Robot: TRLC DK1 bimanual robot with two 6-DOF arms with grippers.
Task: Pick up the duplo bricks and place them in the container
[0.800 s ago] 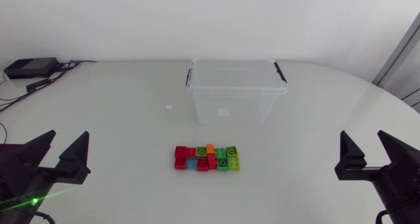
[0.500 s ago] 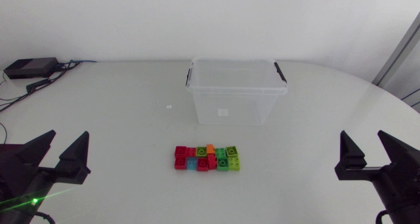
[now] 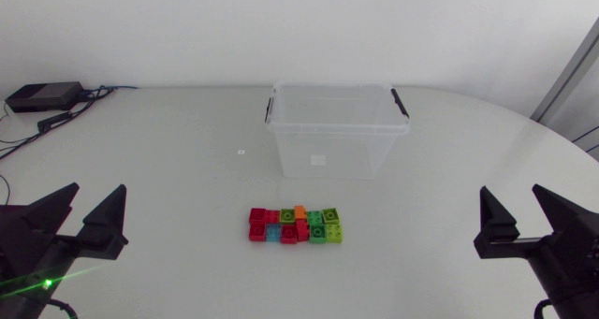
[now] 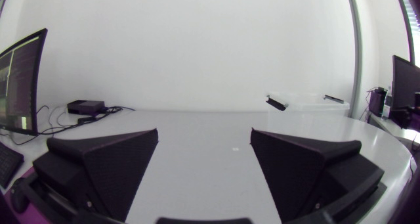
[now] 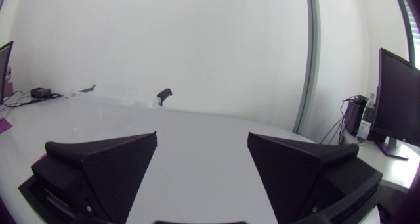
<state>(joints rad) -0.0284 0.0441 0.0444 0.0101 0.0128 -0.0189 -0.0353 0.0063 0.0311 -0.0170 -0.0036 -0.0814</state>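
Note:
A tight cluster of duplo bricks (image 3: 295,224) in red, green, orange and blue lies mid-table, in front of a clear plastic container (image 3: 335,130) with black latches. My left gripper (image 3: 87,208) rests at the left edge, open and empty, well away from the bricks. My right gripper (image 3: 514,210) rests at the right edge, also open and empty. In the left wrist view my own gripper (image 4: 203,140) spreads wide, with the container (image 4: 308,104) far ahead. The right wrist view shows its gripper (image 5: 202,145) open, the container (image 5: 128,96) ahead to one side.
A small black box (image 3: 43,96) with cables sits at the table's far left corner. A tiny white scrap (image 3: 241,152) lies left of the container.
Both grippers have barely moved in the head view. The bricks and container have not moved.

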